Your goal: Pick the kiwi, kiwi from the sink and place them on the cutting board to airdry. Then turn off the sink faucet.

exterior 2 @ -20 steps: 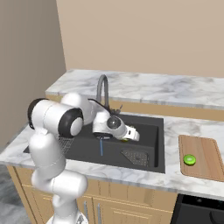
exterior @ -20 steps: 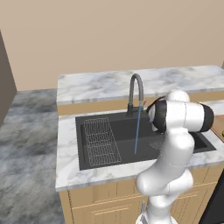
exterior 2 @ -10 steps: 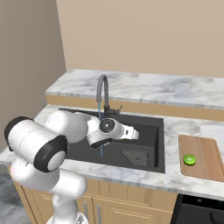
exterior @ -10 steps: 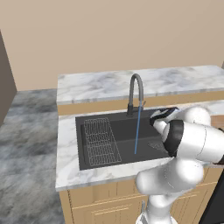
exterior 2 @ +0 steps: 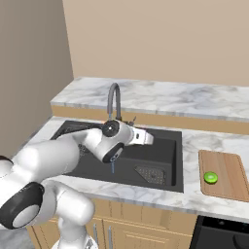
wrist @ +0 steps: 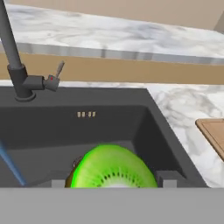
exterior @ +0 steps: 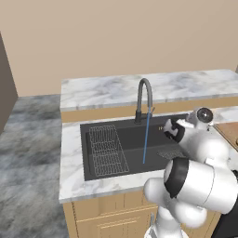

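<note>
My fingers (wrist: 111, 183) pinch a halved kiwi (wrist: 111, 168) above the sink (wrist: 109, 127); another kiwi (exterior 2: 210, 177) lies on the cutting board (exterior 2: 228, 170).

Lighting is flat and even in all three views, classic render look, with no clear single light source. Shadows are soft and faint; the sink (exterior: 125, 148) basin just reads dark all over. No real glare, only a dull sheen on the white arm (exterior: 200, 186) and a pale highlight along the faucet (exterior 2: 114, 99). Both base views are low-res and a bit soft. In the hand view the kiwi (wrist: 111, 168) is close up and slightly fuzzy at its edges. No edge distortion.
</note>
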You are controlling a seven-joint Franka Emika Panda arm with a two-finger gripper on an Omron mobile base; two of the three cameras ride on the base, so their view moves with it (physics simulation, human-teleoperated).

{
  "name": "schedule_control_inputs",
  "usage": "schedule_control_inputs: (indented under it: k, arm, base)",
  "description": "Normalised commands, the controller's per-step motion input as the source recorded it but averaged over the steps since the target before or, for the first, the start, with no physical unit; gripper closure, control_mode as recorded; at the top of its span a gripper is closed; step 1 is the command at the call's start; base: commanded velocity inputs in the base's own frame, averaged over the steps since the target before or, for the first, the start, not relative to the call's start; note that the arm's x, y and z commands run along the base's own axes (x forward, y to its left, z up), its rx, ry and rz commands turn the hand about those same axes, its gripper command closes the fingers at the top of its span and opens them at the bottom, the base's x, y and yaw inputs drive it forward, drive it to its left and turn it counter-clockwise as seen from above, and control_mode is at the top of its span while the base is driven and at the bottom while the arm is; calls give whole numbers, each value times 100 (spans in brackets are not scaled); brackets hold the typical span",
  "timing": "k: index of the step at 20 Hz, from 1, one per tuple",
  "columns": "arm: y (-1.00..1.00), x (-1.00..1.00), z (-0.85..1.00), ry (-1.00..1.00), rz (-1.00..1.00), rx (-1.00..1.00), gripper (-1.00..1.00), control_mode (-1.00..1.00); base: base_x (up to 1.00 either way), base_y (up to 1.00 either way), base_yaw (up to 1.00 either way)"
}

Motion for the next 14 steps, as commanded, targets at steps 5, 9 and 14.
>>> schedule_control_inputs:
  k: [5,9,14]
  arm:
    - [-30,-14,100,18,4,5,100,-100]
    - [-25,-24,93,18,4,5,100,-100]
    - [-5,-55,30,1,0,1,100,-100]
  base:
    - [0,0,0]
    - [0,0,0]
    - [0,0,0]
